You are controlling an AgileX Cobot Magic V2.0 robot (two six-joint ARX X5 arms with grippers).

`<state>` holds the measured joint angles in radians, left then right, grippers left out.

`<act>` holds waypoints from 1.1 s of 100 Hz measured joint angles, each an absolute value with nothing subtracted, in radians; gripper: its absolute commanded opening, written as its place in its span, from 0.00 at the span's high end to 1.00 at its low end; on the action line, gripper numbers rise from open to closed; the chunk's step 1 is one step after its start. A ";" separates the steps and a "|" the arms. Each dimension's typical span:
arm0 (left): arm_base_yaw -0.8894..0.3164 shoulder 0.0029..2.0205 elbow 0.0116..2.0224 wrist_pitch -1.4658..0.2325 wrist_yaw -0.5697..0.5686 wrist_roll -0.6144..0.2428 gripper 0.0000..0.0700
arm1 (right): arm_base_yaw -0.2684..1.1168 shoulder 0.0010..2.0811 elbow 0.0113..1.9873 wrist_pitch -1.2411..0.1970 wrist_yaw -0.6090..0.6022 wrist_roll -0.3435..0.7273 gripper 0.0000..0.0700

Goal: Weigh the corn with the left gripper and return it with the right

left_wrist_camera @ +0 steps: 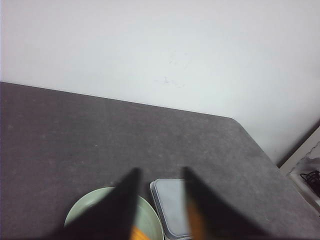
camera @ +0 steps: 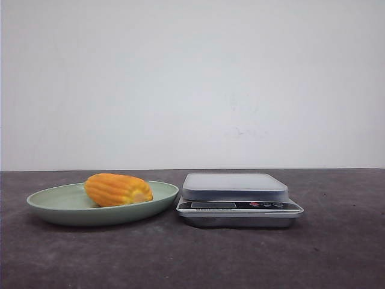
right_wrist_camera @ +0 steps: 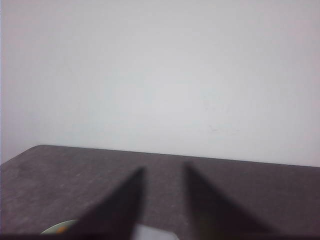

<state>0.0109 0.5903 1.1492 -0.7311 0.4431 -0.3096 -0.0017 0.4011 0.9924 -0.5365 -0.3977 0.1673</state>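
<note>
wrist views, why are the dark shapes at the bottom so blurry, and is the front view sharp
Both wrist views: the left end effector and right end effector are soft, out-of-focus silhouettes. Front view: the corn, plate and scale look reasonably sharp under even light.

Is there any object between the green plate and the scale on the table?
No. In the front view the plate and the scale sit side by side, with only a narrow strip of bare dark table between them.

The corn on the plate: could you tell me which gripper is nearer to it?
Left. The left gripper is high above the table with the corn well away from its fingers; the right gripper sees part of the scale and only the plate's edge with a bit of the corn, off to one side.
</note>
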 measured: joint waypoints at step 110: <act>-0.212 1.187 1.153 -0.813 0.363 -0.447 0.00 | 0.008 0.401 0.992 -0.547 -0.419 0.217 0.05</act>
<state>-0.2119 1.1870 1.1530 -0.8135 0.3634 -0.4473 0.0078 0.4011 0.9924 -0.5468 -0.4191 0.2169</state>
